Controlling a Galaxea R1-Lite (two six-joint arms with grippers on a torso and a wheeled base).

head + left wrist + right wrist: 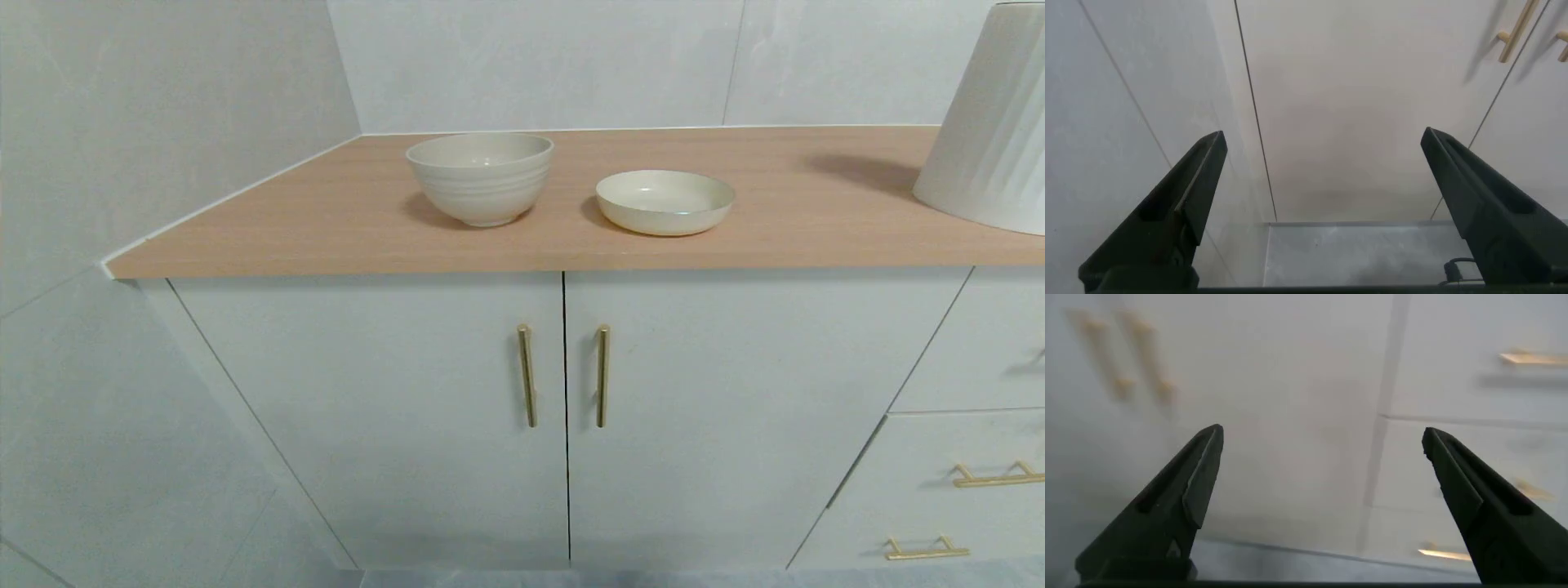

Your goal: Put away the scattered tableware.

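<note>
A deep ribbed bowl [480,178] stands on the wooden counter [286,233], with a shallow dish [664,202] near it at its 3 o'clock, not touching. The left gripper [1323,137] and right gripper [1323,433] are both released, jaws spread wide, facing the white cabinet fronts [1355,98].

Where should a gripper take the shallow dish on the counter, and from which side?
The shallow dish sits upright and open; its low wall leaves little to clamp sideways. Likely best: come from above, pinching the near rim, one finger inside, one outside.
</note>
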